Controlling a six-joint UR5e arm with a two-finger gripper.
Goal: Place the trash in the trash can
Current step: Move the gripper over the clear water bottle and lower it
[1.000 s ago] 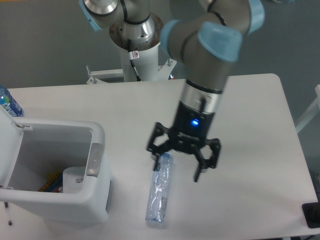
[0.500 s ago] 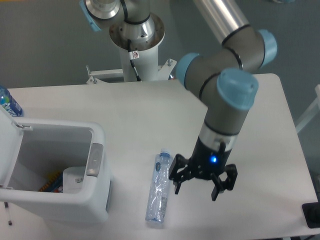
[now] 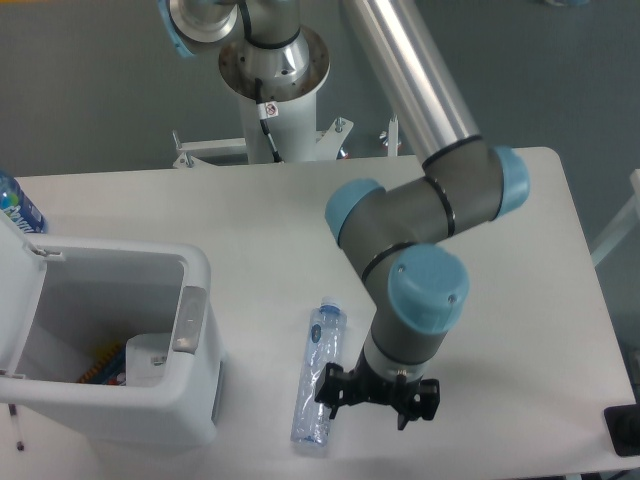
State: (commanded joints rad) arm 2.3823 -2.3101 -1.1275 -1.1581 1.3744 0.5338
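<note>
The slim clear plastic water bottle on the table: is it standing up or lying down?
Lying down. The slim clear plastic water bottle rests lengthwise on the white table, cap end pointing away from the camera.

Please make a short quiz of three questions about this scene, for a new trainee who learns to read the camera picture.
1. True or false: the clear water bottle lies on the table, outside the trash can.
2. The gripper is: A) above the trash can, B) just right of the bottle's lower half, C) at the table's far edge.
3. Is the trash can lid open or closed?

Key: 1 true. 2 B. 3 open; some things already lie inside.
</note>
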